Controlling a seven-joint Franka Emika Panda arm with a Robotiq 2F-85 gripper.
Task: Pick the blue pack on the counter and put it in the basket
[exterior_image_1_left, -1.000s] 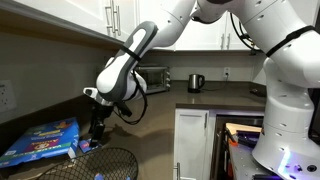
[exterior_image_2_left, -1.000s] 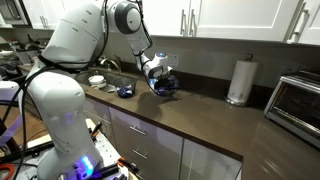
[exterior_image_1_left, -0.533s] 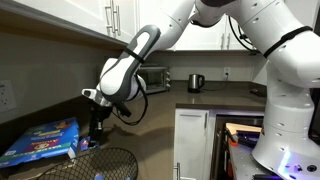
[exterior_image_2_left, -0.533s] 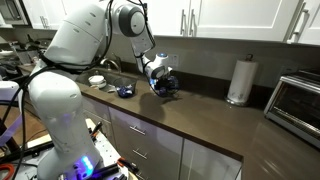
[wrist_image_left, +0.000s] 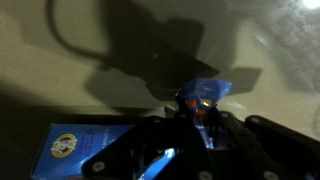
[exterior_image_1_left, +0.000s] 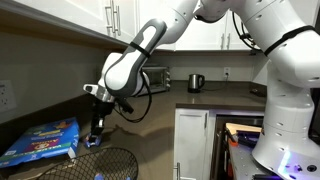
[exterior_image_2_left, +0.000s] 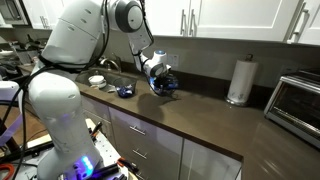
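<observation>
**Wrist view.** The pincer (wrist_image_left: 205,118) pinches the blue pack (wrist_image_left: 205,94), which juts from its tips toward 12 o'clock, still on the counter (wrist_image_left: 60,60). In an exterior view the blue pack (exterior_image_1_left: 92,141) sits at the pincer (exterior_image_1_left: 96,130), with the basket (exterior_image_1_left: 105,163) at 6 o'clock and a flat blue box (exterior_image_1_left: 40,140) at 9 o'clock. Compared with half a second earlier, the pincer and the blue pack stand at about the same height. The print on both blue items is too blurred to read.
</observation>
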